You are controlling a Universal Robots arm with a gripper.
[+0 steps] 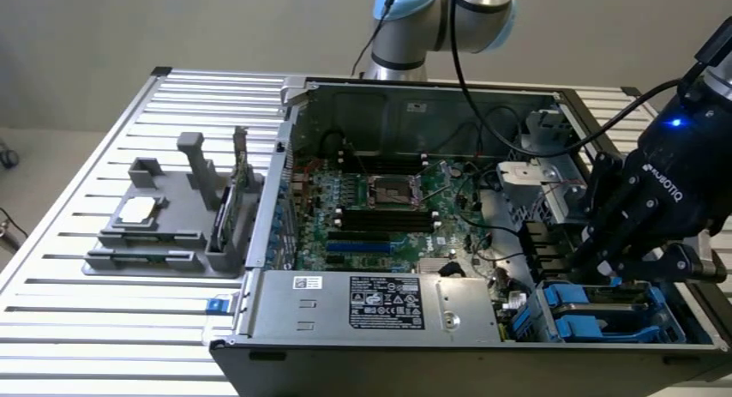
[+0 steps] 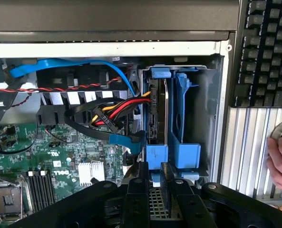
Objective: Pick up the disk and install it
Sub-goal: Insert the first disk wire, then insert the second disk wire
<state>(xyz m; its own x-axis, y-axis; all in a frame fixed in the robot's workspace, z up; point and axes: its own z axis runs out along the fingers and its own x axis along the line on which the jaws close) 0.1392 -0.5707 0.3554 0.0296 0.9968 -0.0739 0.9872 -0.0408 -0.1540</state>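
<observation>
The pincer [image 1: 612, 273] sits low over the blue drive carriers [image 1: 601, 315] in the open computer case [image 1: 458, 345] on the slatted surface [image 1: 92, 243].

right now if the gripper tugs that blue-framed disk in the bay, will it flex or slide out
The disk looks rigid: metal edge in a moulded blue carrier. It probably slides straight rather than tipping, since the bay walls flank it. The cables plugged beside it may resist. The gripper sits just at the carrier's end.

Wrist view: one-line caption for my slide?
Gripper poised at the computer case's drive bay, where the blue-framed disk stands on edge.
</observation>
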